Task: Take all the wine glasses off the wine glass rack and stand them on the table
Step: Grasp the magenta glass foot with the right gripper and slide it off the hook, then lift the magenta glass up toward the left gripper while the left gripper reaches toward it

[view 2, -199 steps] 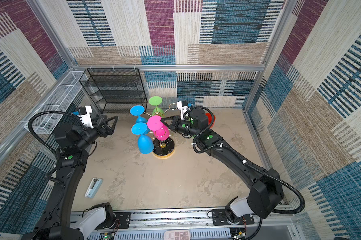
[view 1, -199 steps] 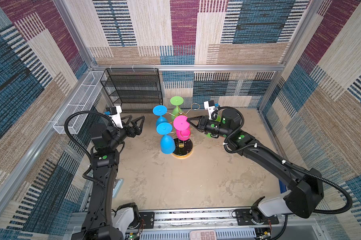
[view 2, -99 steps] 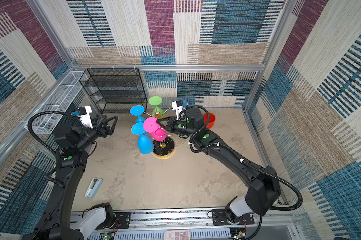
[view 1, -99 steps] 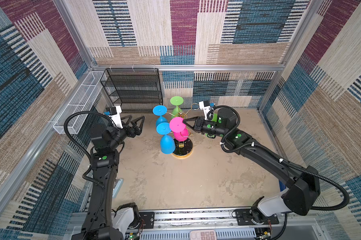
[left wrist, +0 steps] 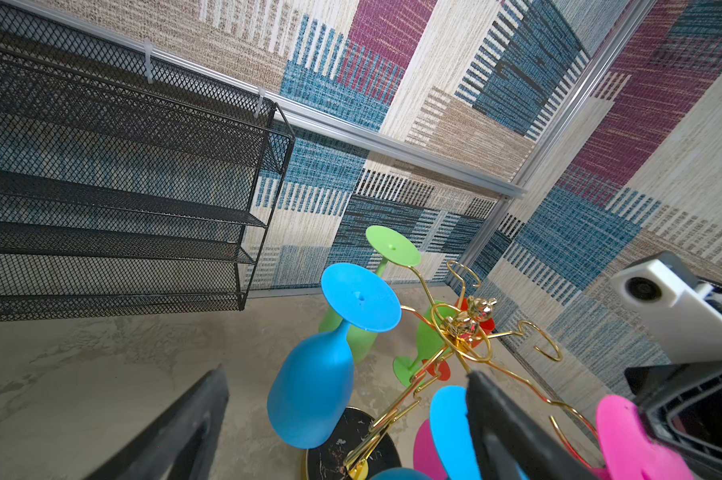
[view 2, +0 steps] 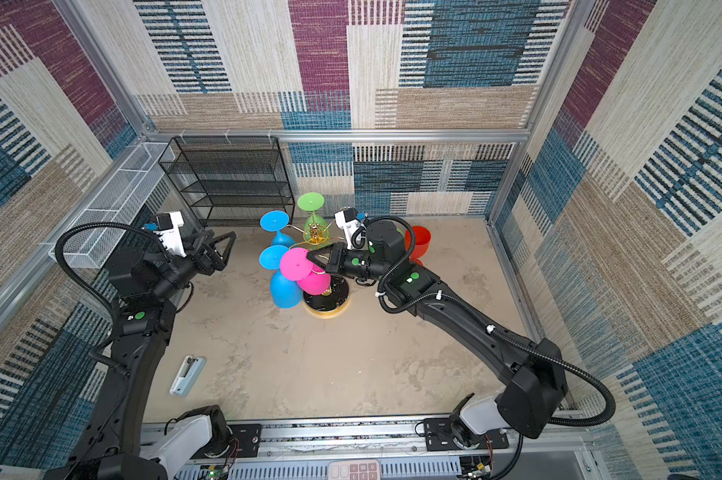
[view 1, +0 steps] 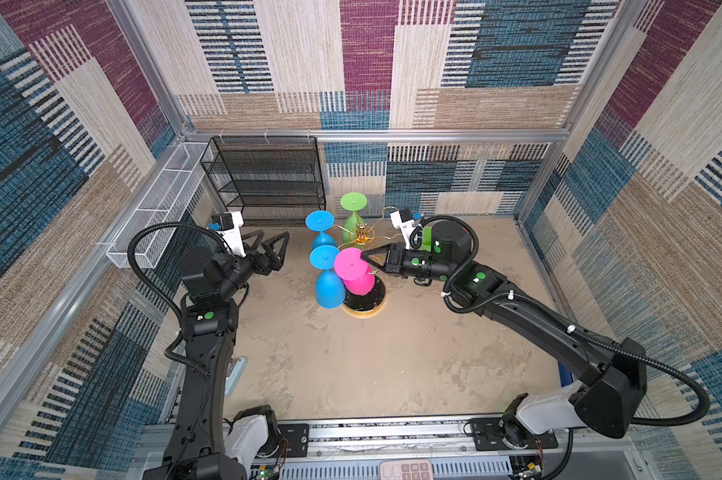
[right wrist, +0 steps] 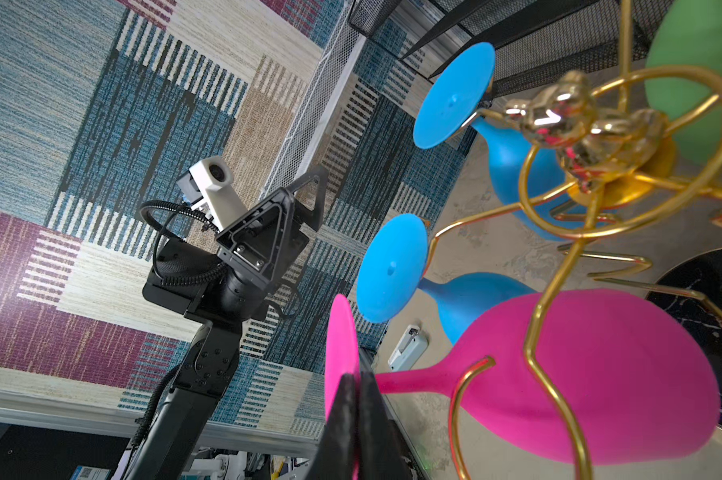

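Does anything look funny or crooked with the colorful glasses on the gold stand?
Yes. The pink wine glass leans off-straight on the wine glass rack, its foot pinched by the shut right end effector; the blue glasses hang straighter. A small white-and-blue gadget also lies loose on the table.

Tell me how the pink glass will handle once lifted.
Matte, plastic-looking pink glass: probably light, not brittle. Pinched at its foot rim by the right end effector, it may swing. The rack wire could snag its stem.
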